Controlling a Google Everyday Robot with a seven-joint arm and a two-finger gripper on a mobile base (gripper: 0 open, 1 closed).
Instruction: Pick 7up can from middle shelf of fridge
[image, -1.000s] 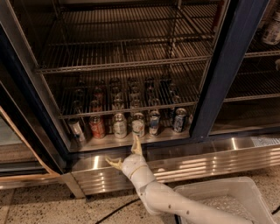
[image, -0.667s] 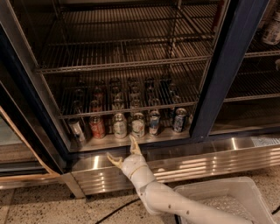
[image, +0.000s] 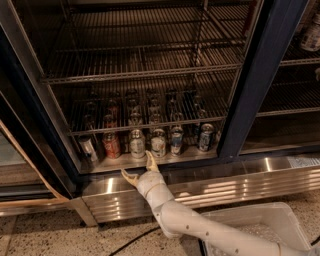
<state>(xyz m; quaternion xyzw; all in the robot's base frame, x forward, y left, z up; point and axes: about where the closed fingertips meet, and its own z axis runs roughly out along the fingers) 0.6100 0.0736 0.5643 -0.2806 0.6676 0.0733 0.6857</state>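
The fridge (image: 260, 90) stands open, with dark wire racks above. On its flat, shiny bottom shelf (image: 200, 152) a row of cans stands at the front. The 7up can (image: 136, 143) is pale silver-white and stands right of a red can (image: 111, 145). My gripper (image: 137, 165) is open and empty. It sits just in front of and below the shelf edge, directly under the 7up can. One fingertip (image: 149, 156) nearly reaches the shelf lip. It touches no can.
Another pale can (image: 158, 143) and two blue-and-white cans (image: 176, 140) (image: 205, 137) stand to the right. A silver can (image: 89, 148) stands at far left, with more cans behind. A ribbed steel base panel (image: 225, 185) and a white bin (image: 250, 225) lie below.
My gripper has crept slightly up and left toward the shelf edge, still open. The cans have not moved.
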